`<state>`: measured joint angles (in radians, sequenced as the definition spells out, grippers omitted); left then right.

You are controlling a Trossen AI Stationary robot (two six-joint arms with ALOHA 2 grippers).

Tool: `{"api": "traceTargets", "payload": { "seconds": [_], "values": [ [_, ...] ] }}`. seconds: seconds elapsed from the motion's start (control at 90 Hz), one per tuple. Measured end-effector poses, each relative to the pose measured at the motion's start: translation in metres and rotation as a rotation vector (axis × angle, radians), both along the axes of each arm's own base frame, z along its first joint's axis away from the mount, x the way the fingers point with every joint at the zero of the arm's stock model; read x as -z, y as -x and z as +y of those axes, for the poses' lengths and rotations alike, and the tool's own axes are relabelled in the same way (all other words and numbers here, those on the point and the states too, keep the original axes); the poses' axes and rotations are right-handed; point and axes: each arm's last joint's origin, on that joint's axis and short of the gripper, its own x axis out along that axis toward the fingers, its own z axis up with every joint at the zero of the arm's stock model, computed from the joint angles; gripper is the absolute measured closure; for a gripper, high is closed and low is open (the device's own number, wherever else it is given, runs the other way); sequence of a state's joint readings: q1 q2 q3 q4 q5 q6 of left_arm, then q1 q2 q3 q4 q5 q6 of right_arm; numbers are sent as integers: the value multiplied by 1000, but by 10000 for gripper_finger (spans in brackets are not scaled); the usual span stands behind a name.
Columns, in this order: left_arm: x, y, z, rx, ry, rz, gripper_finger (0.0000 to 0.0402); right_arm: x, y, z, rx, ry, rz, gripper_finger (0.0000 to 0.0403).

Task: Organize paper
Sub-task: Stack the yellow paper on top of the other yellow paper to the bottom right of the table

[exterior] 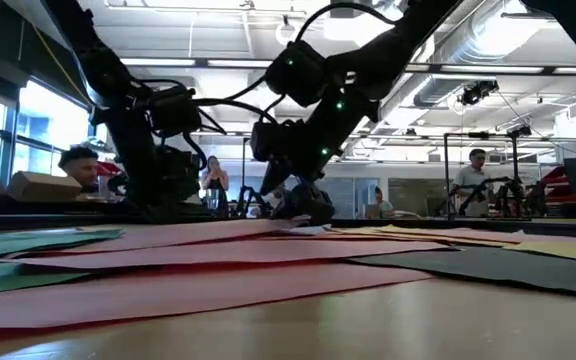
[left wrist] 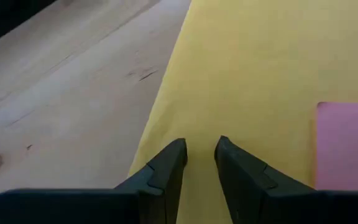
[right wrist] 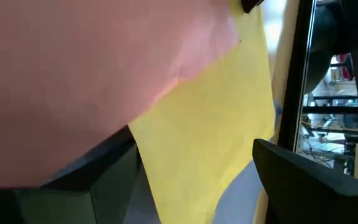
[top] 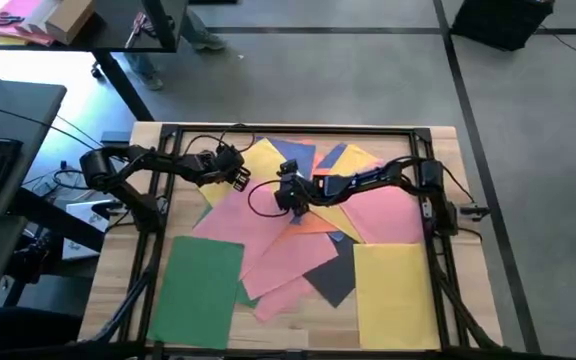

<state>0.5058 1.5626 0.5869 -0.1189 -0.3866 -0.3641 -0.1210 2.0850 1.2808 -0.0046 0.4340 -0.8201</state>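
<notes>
We see the paper (top: 298, 235) fanned in a loose overlapping heap on the desk (top: 298, 335), with one green sheet (top: 200, 290) and one yellow sheet (top: 398, 290) lying at the heap's near corners. Our right claw (top: 290, 200) hangs over the heap's middle, fingers spread above a yellow sheet (right wrist: 86, 68). Our left claw (left wrist: 201, 158), at the heap's far left edge, is narrowly parted over a yellow sheet (left wrist: 253, 68).

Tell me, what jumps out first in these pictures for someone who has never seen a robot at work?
A bright fan of paper covers the wooden table: pink, yellow, orange, blue and dark grey sheets overlap in the middle, with a green sheet lying apart at the near left and a yellow sheet at the near right. Two dark arms reach over the pile, the left gripper over a yellow sheet's edge at the far left, the right gripper at the centre.
</notes>
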Motion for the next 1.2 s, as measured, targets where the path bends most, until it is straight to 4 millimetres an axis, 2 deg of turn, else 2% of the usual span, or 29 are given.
{"api": "traceTargets", "payload": {
  "seconds": [0.178, 0.344, 0.511, 0.756, 0.867, 1.0, 1.122, 1.2],
  "values": [
    [0, -2, -2, 12, -6, -7, 317, -1, 1, -7, -52, 48, 40, 114],
    [0, -2, -2, 13, -5, -9, 317, -1, 1, -10, -69, 79, 57, 152],
    [-1, -3, -2, 30, -17, -9, 317, 5, 2, -12, -84, 43, 80, 234],
    [-6, -8, 0, 110, -61, -42, 317, 10, 2, -12, -84, 66, 109, 386],
    [-20, -8, 0, 135, -108, -83, 317, 10, 3, -12, -38, 114, 120, 394],
    [-51, -2, -2, 155, -200, -158, 317, 6, 7, -13, 24, 174, 168, 401],
    [-83, 10, -9, 158, -284, -238, 317, -12, 18, -12, 91, 165, 194, 402],
    [-99, 19, -16, 161, -314, -284, 317, -31, 29, -10, 166, 103, 212, 403]
  ]
}}
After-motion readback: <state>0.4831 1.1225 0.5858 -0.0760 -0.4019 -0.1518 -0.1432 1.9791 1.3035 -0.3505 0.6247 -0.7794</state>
